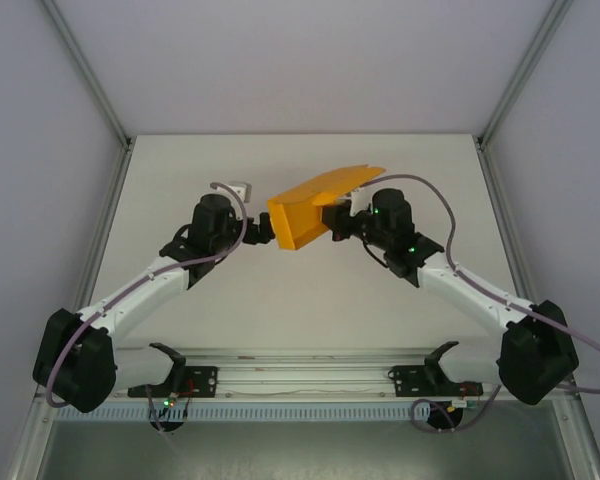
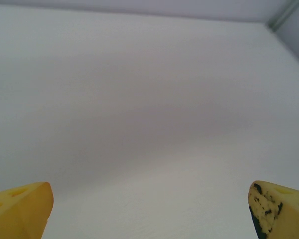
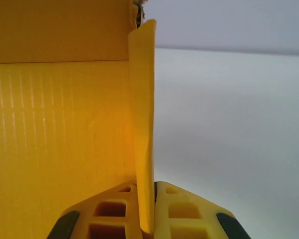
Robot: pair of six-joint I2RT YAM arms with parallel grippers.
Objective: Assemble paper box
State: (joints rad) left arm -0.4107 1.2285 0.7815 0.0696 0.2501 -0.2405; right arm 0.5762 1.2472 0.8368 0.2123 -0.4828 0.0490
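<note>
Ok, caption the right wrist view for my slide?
Flap of the orange box pinched edge-on between the shut right jaws, table beyond.

Soft, even light falls from above the paper box (image 1: 305,215), bright and free of glare, so the white table (image 1: 280,320) below the box carries only pale shadows with blurred edges. In the top external view the frame posts (image 1: 85,70) either side of the box splay outward toward the corners, a wide-angle bend. From the right wrist the box sits close to the lens, its orange saturated, slightly soft, and darker above the crease
</note>
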